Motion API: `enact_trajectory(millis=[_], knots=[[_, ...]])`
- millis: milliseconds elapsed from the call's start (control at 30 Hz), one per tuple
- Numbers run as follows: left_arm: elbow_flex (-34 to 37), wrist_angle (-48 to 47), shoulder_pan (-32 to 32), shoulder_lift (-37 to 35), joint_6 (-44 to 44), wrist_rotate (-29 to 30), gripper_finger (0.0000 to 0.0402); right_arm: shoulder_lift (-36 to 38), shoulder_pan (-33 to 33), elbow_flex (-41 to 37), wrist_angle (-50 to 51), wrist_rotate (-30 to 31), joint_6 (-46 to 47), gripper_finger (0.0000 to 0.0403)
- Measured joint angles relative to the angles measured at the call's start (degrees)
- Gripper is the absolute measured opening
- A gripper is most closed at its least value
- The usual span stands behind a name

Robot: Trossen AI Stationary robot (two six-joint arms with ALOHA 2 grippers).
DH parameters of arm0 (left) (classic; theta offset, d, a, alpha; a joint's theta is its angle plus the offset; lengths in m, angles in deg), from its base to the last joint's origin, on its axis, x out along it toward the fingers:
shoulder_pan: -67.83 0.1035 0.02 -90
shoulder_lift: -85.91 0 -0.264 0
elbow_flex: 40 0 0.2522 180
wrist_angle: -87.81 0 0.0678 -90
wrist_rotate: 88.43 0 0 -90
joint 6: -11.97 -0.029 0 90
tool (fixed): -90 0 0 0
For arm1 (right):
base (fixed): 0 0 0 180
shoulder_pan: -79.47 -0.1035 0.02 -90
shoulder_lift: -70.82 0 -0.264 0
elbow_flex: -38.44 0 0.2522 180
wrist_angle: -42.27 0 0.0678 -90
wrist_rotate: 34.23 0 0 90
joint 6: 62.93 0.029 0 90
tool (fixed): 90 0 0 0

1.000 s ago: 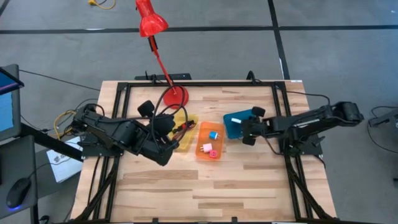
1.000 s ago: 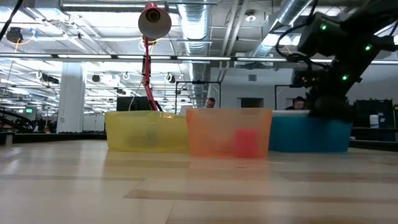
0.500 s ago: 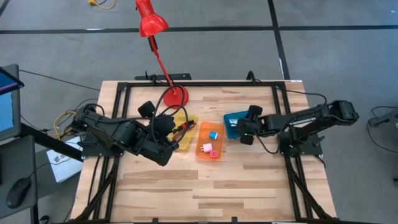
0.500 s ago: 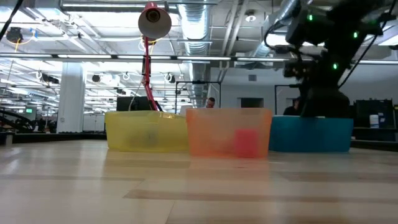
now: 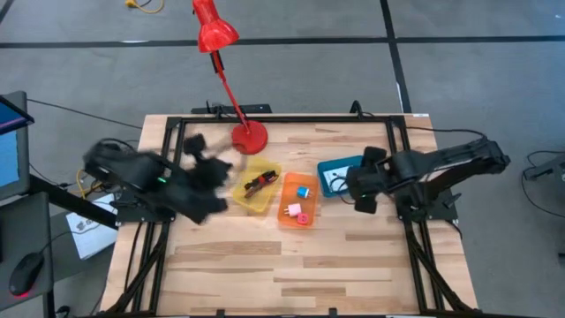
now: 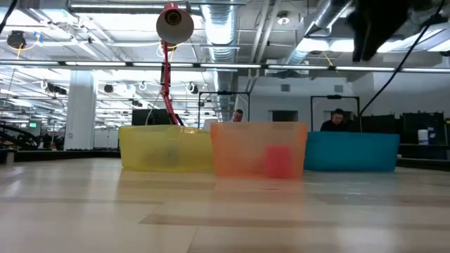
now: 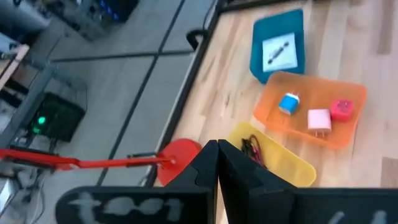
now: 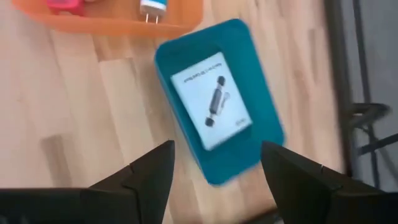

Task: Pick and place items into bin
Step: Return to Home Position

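Three bins stand in a row on the table. The yellow bin (image 5: 256,187) holds a black-and-red cable bundle (image 5: 259,183). The orange bin (image 5: 298,201) holds a blue cube (image 5: 303,190), a pale pink cube (image 5: 294,210) and a hot pink cube (image 5: 304,218). In the blue bin (image 5: 333,177) a flat white printed packet (image 8: 211,102) lies on the floor of the bin. My right gripper (image 8: 214,180) hangs open above the blue bin's right side, touching nothing. My left gripper (image 7: 217,155) is shut and empty, up and to the left of the yellow bin (image 7: 273,163).
A red desk lamp has its round base (image 5: 250,137) on the table just behind the yellow bin, and its arm slants up over the far edge. A black frame (image 5: 282,119) runs along the table's edges. Bare wood lies in front of the bins.
My right gripper has risen out of the blue bin and drawn back a little toward the table's right edge, uncovering the white packet lying in the bin. My left arm has swung fast from over the yellow bin toward the table's left edge.
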Motion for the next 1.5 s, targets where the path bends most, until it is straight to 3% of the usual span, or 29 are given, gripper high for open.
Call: enact_trajectory(millis=[100, 233, 300, 367, 467, 567, 633, 733, 800, 900, 967, 1033, 1200, 1333, 1400, 1500], knots=[[-0.03, -0.03, -0.58, -6.08, -6.45, -1.82, 0.0, 0.14, -1.37, 6.79, 7.37, -0.58, 3.62, 0.0234], [-0.04, -0.06, -0.78, -14.79, -12.93, -11.33, 0.0, 2.35, -3.44, 11.62, 10.12, 4.0, 5.51, 0.0234], [0.52, -0.12, -0.78, -19.18, -8.33, -15.59, 0.0, 5.17, -4.48, 12.01, 8.64, 7.81, 5.44, 0.0234], [1.95, 0.13, -0.78, -23.84, -3.49, -18.21, 0.0, 8.48, -5.29, 11.49, 5.36, 8.13, 4.66, 0.0234], [7.52, 0.12, -0.99, -31.63, -2.92, -19.3, 0.0, 15.2, -7.81, 6.9, -3.85, 7.44, -2.76, 0.0234], [19.1, 4.12, -0.97, -41.44, -0.44, -17.71, 0.0, 24.67, -9.34, -2.31, -18.03, 2.1, -10.6, 0.0234], [31.58, 16.59, -0.96, -47.95, -1.62, -18.27, 0.0, 30.98, -9.59, -10.8, -30.82, -4.37, -15.14, 0.0234], [52.21, 43.54, -0.98, -54.62, -10.07, -30.39, 0.0, 37.92, -9.52, -24.94, -51.61, -15.85, -19.35, 0.0234], [63.18, 58.19, -1.02, -57.42, -13.86, -36.39, 0.0, 40.6, -9.55, -33.14, -60.49, -20.09, -19.88, 0.0234], [71.8, 63.64, -0.89, -62.1, -15.09, -31.96, 0.0, 45.11, -9.43, -42.0, -66.09, -18.65, -17.71, 0.0234], [74.25, 61.58, -0.88, -66.31, -12.66, -24.04, 0.0, 49.05, -9.39, -45.47, -69.43, -17.52, -17.23, 0.0234], [74.67, 58.96, -0.83, -71.12, -11.57, -20.9, 0.0, 54.1, -8.99, -47.02, -69.57, -17.68, -16.77, 0.0234], [75.33, 61.65, -0.85, -82.73, -17.14, -31.09, 0.0, 66.16, -8.66, -48.63, -65.3, -17.72, -15.17, 0.0234], [78.19, 61.24, -0.89, -87.16, -19.21, -30.92, 0.0, 72.89, -8.65, -53.25, -65.37, -17.67, -15.12, 0.0234], [78.76, 59.34, -0.87, -86.81, -18.66, -31.04, 0.0, 72.84, -8.69, -55.84, -66.7, -17.56, -14.55, 0.0234], [80.54, 63.66, -0.89, -87.05, -19.24, -30.95, 0.0, 72.82, -8.66, -57.89, -67.92, -17.45, -12.36, 0.0234]])
